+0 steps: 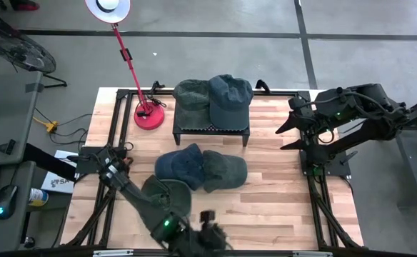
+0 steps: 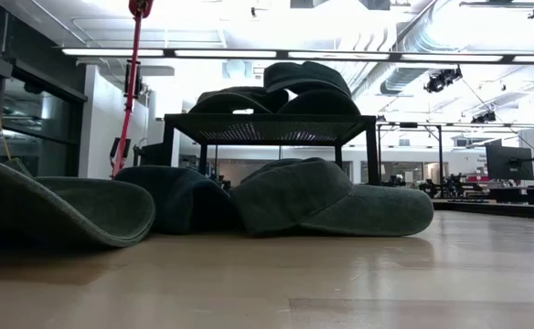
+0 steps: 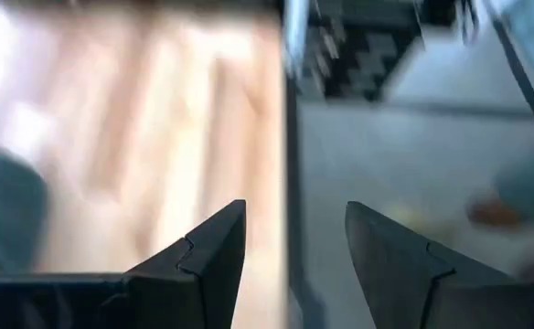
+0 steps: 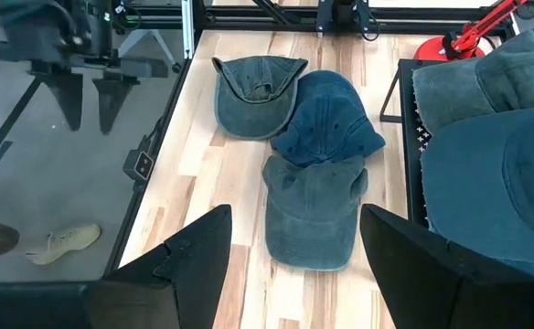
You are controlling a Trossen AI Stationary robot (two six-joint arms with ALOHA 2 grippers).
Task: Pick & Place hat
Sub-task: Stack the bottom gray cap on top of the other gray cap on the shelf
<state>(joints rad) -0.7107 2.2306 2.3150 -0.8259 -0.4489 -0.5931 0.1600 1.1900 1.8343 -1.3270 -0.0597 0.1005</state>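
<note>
Three soft denim caps [image 1: 194,170] are being left on the pale wooden tabletop [image 1: 280,200] (both end effectors spread, empty): left end effector [image 1: 210,227] at the near edge, right end effector [image 1: 288,135] beside the black mesh stand [image 1: 212,130].

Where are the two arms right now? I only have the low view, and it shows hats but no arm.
Observer: The left arm reaches past the table at the edge along the bottom of the high view; its jaws are open and empty over the floor.
Operator: And the right one?
Observer: The right arm is at the table's right side, beside the rack, jaws open and empty.
Operator: Is the hat closest to my camera right way up?
Observer: No, the olive hat lies upside down, its inside showing.
</note>
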